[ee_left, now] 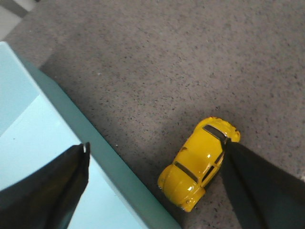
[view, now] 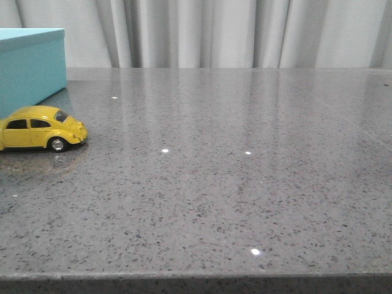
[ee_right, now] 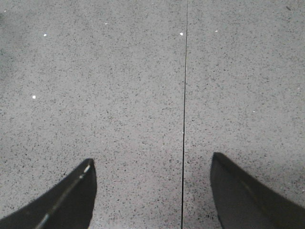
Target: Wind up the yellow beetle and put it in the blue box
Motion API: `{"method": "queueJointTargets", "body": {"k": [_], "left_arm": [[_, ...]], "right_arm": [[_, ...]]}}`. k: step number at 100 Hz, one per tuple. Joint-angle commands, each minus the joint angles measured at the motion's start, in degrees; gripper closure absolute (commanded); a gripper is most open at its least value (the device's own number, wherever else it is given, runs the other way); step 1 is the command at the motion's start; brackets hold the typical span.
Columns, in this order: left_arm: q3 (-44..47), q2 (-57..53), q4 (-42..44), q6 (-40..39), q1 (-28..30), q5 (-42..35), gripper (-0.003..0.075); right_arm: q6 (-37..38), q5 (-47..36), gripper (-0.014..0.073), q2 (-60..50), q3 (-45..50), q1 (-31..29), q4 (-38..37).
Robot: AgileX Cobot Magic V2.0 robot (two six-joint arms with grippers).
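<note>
The yellow beetle (view: 40, 127) stands on its wheels at the left edge of the grey table, just in front of the blue box (view: 30, 66). In the left wrist view the beetle (ee_left: 198, 163) lies beside the box (ee_left: 43, 138), and the left gripper (ee_left: 155, 152) is open above them, one finger over the open box, the other finger's tip (ee_left: 252, 186) overlapping the car's side. The right gripper (ee_right: 152, 164) is open and empty above bare table. Neither gripper shows in the front view.
The grey speckled table (view: 233, 165) stretches right of the car, with its front edge near the bottom of the front view. A thin seam (ee_right: 185, 95) runs through the tabletop under the right gripper. White curtains (view: 214, 30) hang behind the table.
</note>
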Motion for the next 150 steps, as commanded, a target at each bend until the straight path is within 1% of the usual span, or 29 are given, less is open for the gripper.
{"method": "queueJointTargets", "body": {"k": [1, 12, 19, 33, 45, 74, 150], "left_arm": [[-6.19, 2.82, -1.34, 4.35, -0.84, 3.41, 0.0163], [-11.44, 8.04, -1.43, 7.30, -1.92, 8.18, 0.0163], [-13.19, 10.45, -1.43, 8.33, -2.40, 9.42, 0.0163], [-13.89, 14.88, -1.43, 10.39, -2.99, 9.85, 0.0163], [-13.89, 17.74, -1.32, 11.04, -3.15, 12.34, 0.0164], [-13.89, 22.08, -1.48, 11.04, -3.30, 12.51, 0.0174], [-13.89, 26.90, -1.81, 10.93, -3.30, 14.69, 0.0175]], "right_arm": [[-0.58, -3.70, 0.0085, -0.86, -1.42, 0.10, 0.03], [-0.58, -3.75, 0.0085, -0.86, -1.42, 0.10, 0.17], [-0.58, -3.75, 0.0085, -0.86, -1.42, 0.10, 0.17], [-0.63, -3.75, 0.0085, -0.86, -1.42, 0.10, 0.22], [-0.62, -3.69, 0.0085, -0.86, -1.42, 0.10, 0.22], [-1.33, -3.69, 0.0085, -0.86, -1.42, 0.10, 0.22], [-1.32, -3.68, 0.0085, -0.86, -1.42, 0.10, 0.22]]}}
